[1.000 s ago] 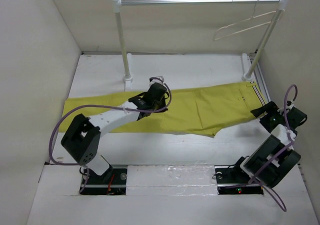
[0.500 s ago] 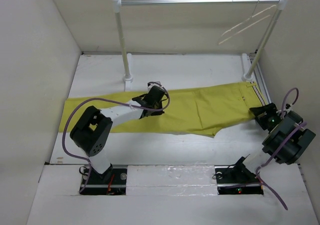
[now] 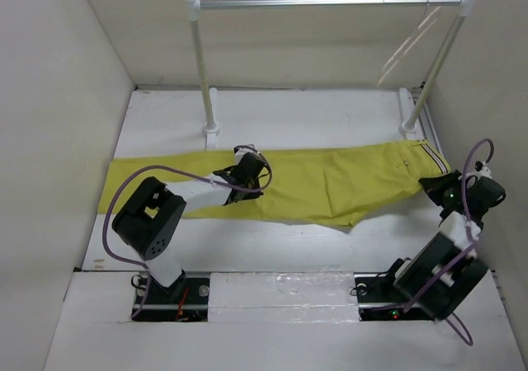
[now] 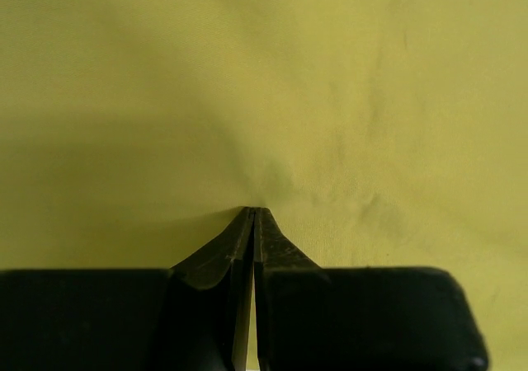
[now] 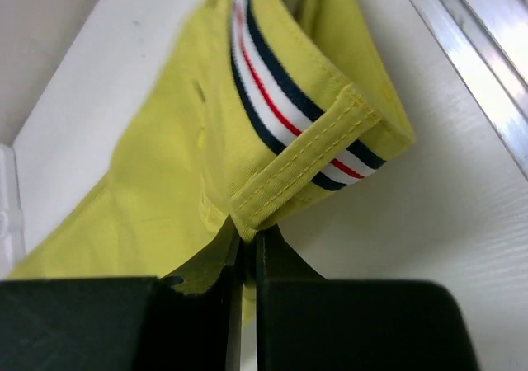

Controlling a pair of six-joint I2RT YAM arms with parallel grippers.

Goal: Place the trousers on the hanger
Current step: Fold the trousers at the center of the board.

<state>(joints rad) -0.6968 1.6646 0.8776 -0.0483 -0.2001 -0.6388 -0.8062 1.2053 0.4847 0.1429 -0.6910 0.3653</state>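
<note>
Mustard-yellow long cloth trousers point(image 3: 330, 181): lie lengthwise across the white tabletop point(image 3: 289, 111), leg ends toward the left wall, waistband toward the right. Mostly flat, with a slack fold along the near edge around the middle.

Left tool point(image 3: 250, 171): rests low on the leg part, left of the middle. Seen from the left wrist, black fingers point(image 4: 223, 255) brought together tip to tip and pressed into the yellow cloth point(image 4: 264, 82). Fine creases run in toward the tips. Appears to nip a small pucker of fabric.

Right tool point(image 3: 429, 185): sits at the waistband end, close to the right wall. Seen from the right wrist, tool point(image 5: 245, 237) closed down narrow on the yellow edge of the waistband corner point(image 5: 165, 181), a sliver of cloth caught between the fingers. Holds that corner lifted and turned over, clear of the tabletop. Shows a navy, white and red striped band point(image 5: 285, 111) along the outside of the waist.

Thin cream-white clothes hanger point(image 3: 408, 45): hangs from the metal rail on white posts point(image 3: 330, 2), near the right post, above and well apart from the trousers. Shows only as a faint blurred streak, too smeared to make out hook or lower bar.
</note>
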